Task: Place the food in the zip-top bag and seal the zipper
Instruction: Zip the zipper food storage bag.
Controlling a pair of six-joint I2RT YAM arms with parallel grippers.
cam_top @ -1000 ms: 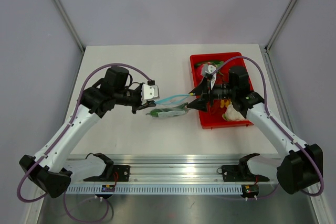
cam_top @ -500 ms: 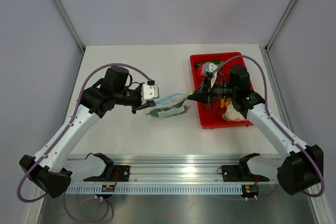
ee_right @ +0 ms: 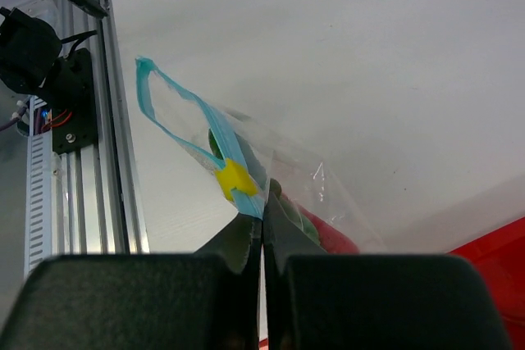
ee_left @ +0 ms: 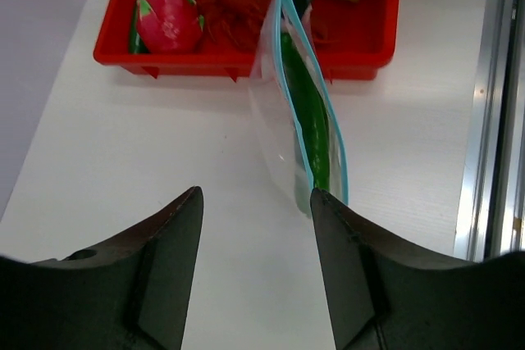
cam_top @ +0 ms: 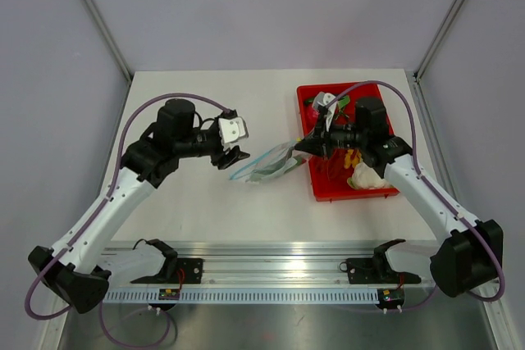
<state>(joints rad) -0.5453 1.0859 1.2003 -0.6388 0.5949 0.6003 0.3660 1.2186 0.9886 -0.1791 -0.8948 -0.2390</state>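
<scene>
The zip-top bag [cam_top: 267,167] hangs tilted over the table just left of the red tray. My right gripper [cam_top: 300,146] is shut on the end of its light-blue zipper [ee_right: 176,116], right beside a yellow slider [ee_right: 234,178]. The right gripper [ee_right: 262,217] has its jaws pressed together on the strip. The food [ee_left: 308,112], green with a red part [ee_right: 328,239], lies inside the bag. The zipper's two strips [ee_left: 283,63] stand apart along most of the mouth. My left gripper [cam_top: 229,157] is open, clear of the bag, a short way to its left. In its wrist view the left gripper [ee_left: 256,194] holds nothing.
The red tray [cam_top: 328,191] sits at the right with a white cauliflower [cam_top: 366,176] in it. A pink dragon fruit [ee_left: 168,22] lies at its other end. A metal rail [cam_top: 271,272] runs along the table's near edge.
The left gripper has opened, let go of the bag and risen a little. The right gripper has shut on the zipper end.
</scene>
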